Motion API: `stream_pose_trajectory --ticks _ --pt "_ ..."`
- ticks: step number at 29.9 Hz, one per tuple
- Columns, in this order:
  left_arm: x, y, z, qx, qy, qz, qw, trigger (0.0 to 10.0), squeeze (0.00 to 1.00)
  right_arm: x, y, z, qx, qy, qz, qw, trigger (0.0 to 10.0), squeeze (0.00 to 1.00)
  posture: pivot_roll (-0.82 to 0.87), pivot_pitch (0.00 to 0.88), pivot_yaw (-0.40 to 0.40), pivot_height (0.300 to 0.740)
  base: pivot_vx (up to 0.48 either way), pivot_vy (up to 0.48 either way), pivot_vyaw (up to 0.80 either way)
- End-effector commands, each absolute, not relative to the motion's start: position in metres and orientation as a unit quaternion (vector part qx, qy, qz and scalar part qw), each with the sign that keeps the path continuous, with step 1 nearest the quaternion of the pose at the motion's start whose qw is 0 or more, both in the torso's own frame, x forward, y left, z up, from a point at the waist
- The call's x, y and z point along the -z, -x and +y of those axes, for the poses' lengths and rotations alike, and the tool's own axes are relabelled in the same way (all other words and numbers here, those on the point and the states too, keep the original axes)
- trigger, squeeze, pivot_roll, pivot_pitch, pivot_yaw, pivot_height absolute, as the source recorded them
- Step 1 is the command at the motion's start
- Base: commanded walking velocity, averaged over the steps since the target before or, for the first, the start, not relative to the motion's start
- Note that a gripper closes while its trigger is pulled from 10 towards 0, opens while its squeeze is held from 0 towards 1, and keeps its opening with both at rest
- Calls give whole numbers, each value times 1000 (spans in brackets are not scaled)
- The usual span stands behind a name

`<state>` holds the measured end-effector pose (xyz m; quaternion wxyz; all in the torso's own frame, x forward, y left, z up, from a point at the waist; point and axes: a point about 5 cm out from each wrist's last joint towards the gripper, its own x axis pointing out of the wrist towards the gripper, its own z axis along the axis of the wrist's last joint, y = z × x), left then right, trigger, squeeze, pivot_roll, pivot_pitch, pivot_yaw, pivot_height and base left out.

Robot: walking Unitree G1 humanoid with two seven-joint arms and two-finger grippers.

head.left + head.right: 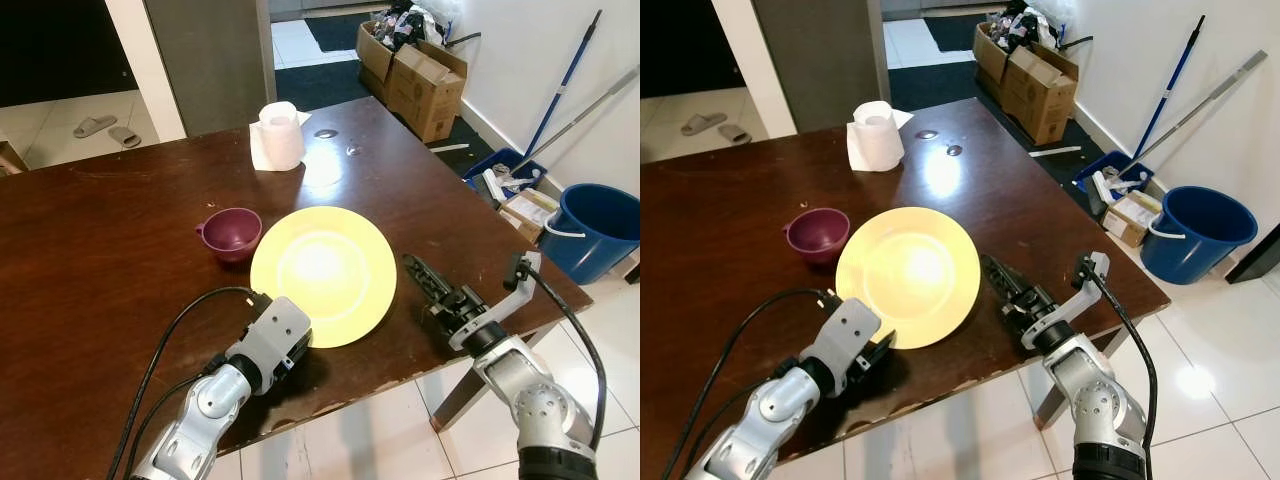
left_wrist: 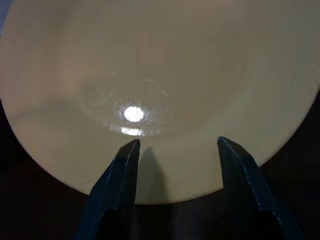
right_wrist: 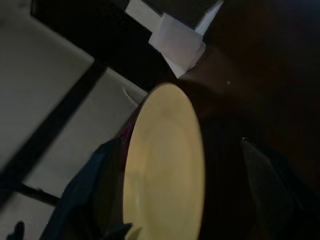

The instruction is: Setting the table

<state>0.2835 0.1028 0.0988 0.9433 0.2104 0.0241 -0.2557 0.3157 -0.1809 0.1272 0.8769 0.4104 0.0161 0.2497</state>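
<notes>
Yellow plate (image 1: 322,272) sits flat on the dark wooden table (image 1: 100,240), toward the near edge, roughly centred between the two arms.

Left arm reaches in from the near-left, forearm angled up toward the plate, wrist low over the table. Left claw (image 2: 175,150) is at the plate's near rim, fingers spread apart, tips (image 2: 131,150) over the plate's edge. Whether they touch the plate, I cannot tell. Nothing gripped.

Right arm comes in from the near-right corner, elbow off the table edge, forearm pointing diagonally inward. Right claw (image 1: 428,280) lies low over the table just beside the plate's right rim, apart from it, long black fingers pointing away from the robot. In the right wrist view the two fingers stand wide, plate seen between them; released, holding nothing.

Purple cup (image 1: 233,233) stands upright just beside the plate's far-left rim. Whether it touches, I cannot tell. Tissue roll (image 1: 280,136) stands upright on a white napkin (image 1: 258,148) at the far side of the table, well apart from the plate.

Off the table, right side: blue bucket (image 1: 597,230), cardboard boxes (image 1: 420,80), mop handles leaning on the wall (image 1: 570,75).
</notes>
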Motion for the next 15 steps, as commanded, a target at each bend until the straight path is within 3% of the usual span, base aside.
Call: stream_pose_trajectory --ticks 1,3,4,9,14,15 --pt "-86 -276 115 250 -220 60 941 10000 0 -108 -318 -160 -276 -458 53 843 10000 0 20 104 134 740 0 0 0" --pt "-86 -275 116 250 -220 60 941 10000 0 -103 -320 -148 -286 -464 71 835 10000 0 27 105 133 740 0 0 0" --pt "-86 -274 117 250 -221 60 941 10000 0 -97 -323 -139 -279 -444 92 846 10000 0 38 102 126 740 0 0 0" --pt "-87 -273 119 245 -220 61 942 10000 0 -93 -326 -132 -284 -436 103 848 10000 0 47 100 124 740 0 0 0" --pt "-89 -269 122 247 -217 62 942 10000 0 -104 -333 -109 -360 -440 111 815 9804 0 58 107 127 740 0 0 0" --pt "-89 -268 123 247 -217 62 942 10000 0 -105 -334 -105 -371 -437 113 812 7137 0 58 107 127 740 0 0 0"
